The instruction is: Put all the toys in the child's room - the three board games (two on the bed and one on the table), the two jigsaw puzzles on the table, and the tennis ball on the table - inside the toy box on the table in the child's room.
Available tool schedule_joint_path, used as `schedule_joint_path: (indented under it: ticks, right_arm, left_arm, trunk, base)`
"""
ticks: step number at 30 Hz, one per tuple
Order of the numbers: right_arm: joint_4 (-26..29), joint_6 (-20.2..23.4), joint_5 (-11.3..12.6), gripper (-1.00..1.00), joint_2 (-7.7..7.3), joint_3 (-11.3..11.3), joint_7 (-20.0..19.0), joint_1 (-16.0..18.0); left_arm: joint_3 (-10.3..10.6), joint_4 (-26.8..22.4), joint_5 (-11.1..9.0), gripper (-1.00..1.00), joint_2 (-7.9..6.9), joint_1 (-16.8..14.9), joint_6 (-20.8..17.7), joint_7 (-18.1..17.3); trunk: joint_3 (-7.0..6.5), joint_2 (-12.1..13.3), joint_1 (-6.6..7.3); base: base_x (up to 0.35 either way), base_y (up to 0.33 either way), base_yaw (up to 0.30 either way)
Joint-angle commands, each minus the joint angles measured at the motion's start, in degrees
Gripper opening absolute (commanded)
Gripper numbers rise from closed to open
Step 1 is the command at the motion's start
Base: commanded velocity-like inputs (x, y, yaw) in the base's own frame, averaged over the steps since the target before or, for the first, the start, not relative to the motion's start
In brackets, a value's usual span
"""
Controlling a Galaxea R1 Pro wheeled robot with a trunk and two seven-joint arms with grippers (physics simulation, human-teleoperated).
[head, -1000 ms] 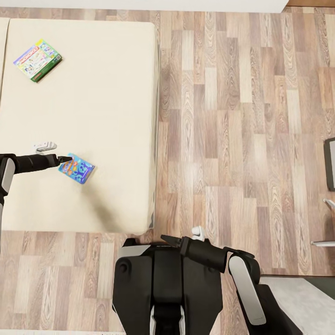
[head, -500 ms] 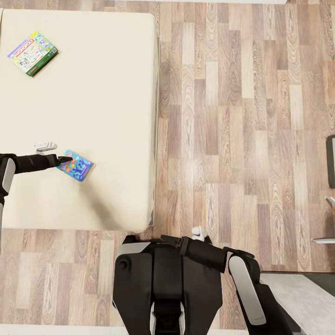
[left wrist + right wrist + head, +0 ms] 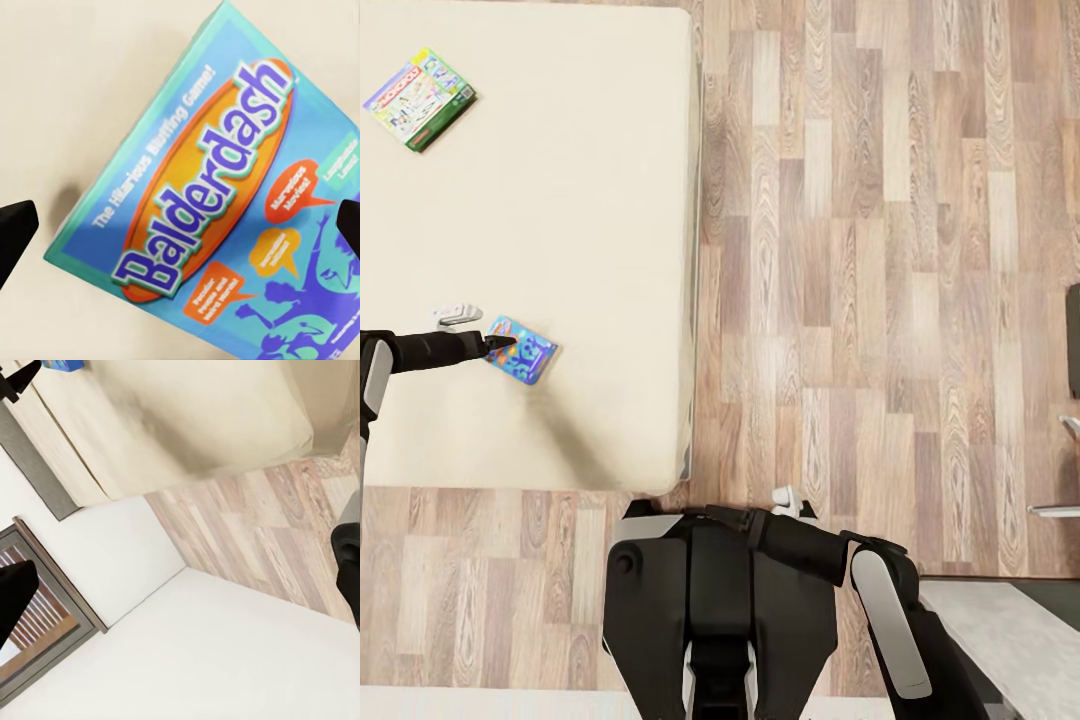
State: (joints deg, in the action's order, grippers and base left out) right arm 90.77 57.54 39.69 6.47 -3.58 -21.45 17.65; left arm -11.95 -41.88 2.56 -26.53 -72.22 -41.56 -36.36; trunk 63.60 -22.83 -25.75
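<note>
A small blue board game point(image 3: 522, 349) lies flat on the beige bed point(image 3: 580, 200), near its front. In the left wrist view the same box point(image 3: 217, 210) reads "Balderdash". My left gripper point(image 3: 500, 343) hovers at this box's left edge. It is open point(image 3: 180, 225), its dark fingertips point(image 3: 15, 229) far apart with nothing gripped between them. A larger green-edged board game point(image 3: 420, 98) lies at the bed's far left. My right gripper point(image 3: 180, 577) is open and empty, folded in front of my trunk point(image 3: 735, 520). The toy box, jigsaw puzzles and tennis ball are out of view.
Wood-plank floor point(image 3: 880, 250) runs to the right of the bed. A pale grey table corner point(image 3: 1000, 640) joins a dark section at the lower right. Dark furniture point(image 3: 1072, 345) shows at the right edge. The right wrist view shows a white wall and a dark window frame point(image 3: 45, 607).
The head view has shifted, so the bed and both games sit higher and further left in the picture. Both arms hold the same pose, the left gripper still at the blue box.
</note>
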Motion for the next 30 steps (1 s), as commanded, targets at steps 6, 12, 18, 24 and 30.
schedule_joint_path:
  ticks: [6,12,18,24,30]
  right_arm:
    - [0.0,0.2,-0.5,1.00,0.05,0.1,-0.5,0.0]
    - [0.0,0.2,-0.5,1.00,0.07,0.1,-0.5,0.0]
    - [0.0,0.2,-0.5,1.00,0.04,0.1,-0.5,0.0]
    - [0.0,0.2,-0.5,1.00,0.03,0.1,-0.5,0.0]
    - [0.0,0.2,-0.5,1.00,0.03,0.1,-0.5,0.0]
  left_arm:
    - [-0.2,0.0,0.3,1.00,-0.01,0.0,-0.4,-0.4]
    - [-0.2,0.0,0.3,1.00,-0.01,0.0,-0.4,-0.4]
    - [-0.1,0.0,0.4,1.00,0.02,0.0,-0.4,-0.4]
    - [0.0,0.0,0.5,1.00,0.07,0.0,-0.4,-0.4]
    - [0.0,0.0,0.5,1.00,0.07,0.0,-0.2,-0.4]
  trunk:
    - [0.17,-0.1,-0.03]
    - [0.18,-0.1,-0.03]
    - [0.27,-0.1,-0.03]
    - [0.32,-0.1,-0.03]
    - [0.32,-0.1,-0.03]
  base:
    - [0.000,0.000,0.000]
    - [0.000,0.000,0.000]
    - [0.000,0.000,0.000]
    - [0.000,-0.015,0.000]
    - [0.000,-0.164,0.000]
